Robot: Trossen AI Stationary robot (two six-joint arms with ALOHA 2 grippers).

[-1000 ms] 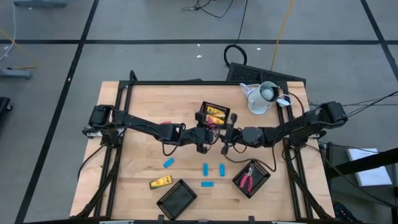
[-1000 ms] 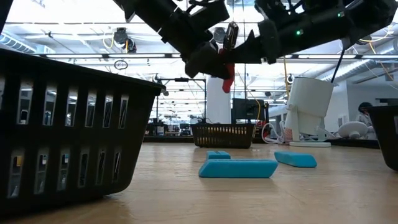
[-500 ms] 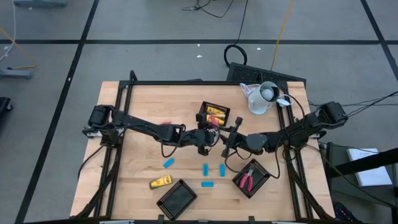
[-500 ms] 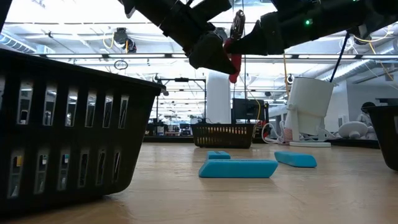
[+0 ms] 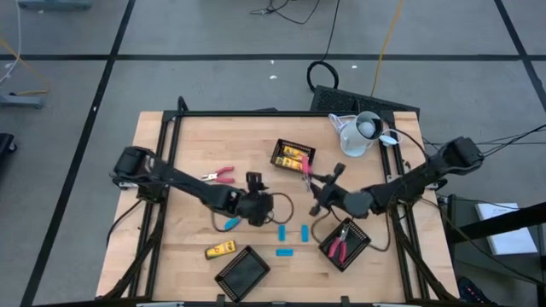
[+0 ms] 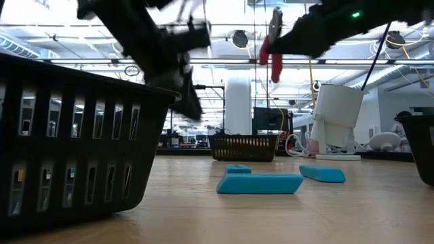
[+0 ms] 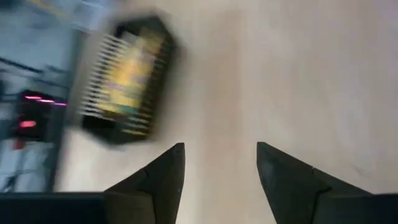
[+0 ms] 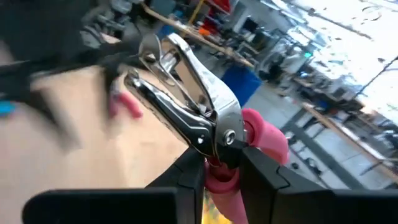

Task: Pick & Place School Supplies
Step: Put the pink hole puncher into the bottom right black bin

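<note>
Pale wooden table (image 5: 192, 136), black frame. Three black rectangular mesh trays on it: one at the far middle (image 5: 293, 156) holding yellow-and-black blocks, one at the near right (image 5: 345, 244) with a red-handled tool in it, one near-middle (image 5: 242, 273) that looks empty. White jug (image 5: 358, 134) at the far right.

Left gripper (image 7: 217, 177): over the table's middle near a blue piece, fingers apart, nothing between them.

Right gripper (image 8: 214, 180): raised mid-table, right of centre, clamped on a red/pink-handled scissor-like tool with metal jaws (image 8: 199, 121), held by the handle end, metal part sticking out past the fingers.

A second red-handled tool (image 5: 221, 176) lies loose on the table left of centre. Bright-blue short oblong pieces (image 5: 293, 233) scattered near the middle; one yellow-and-black oblong block (image 5: 221, 249) loose at the near left.

Handling guess: the tool is rigid, light, nose-heavy. The rubbery handles give good friction; the metal would slip. It can pivot in the grip, so hold both handles together, close to the hinge.
</note>
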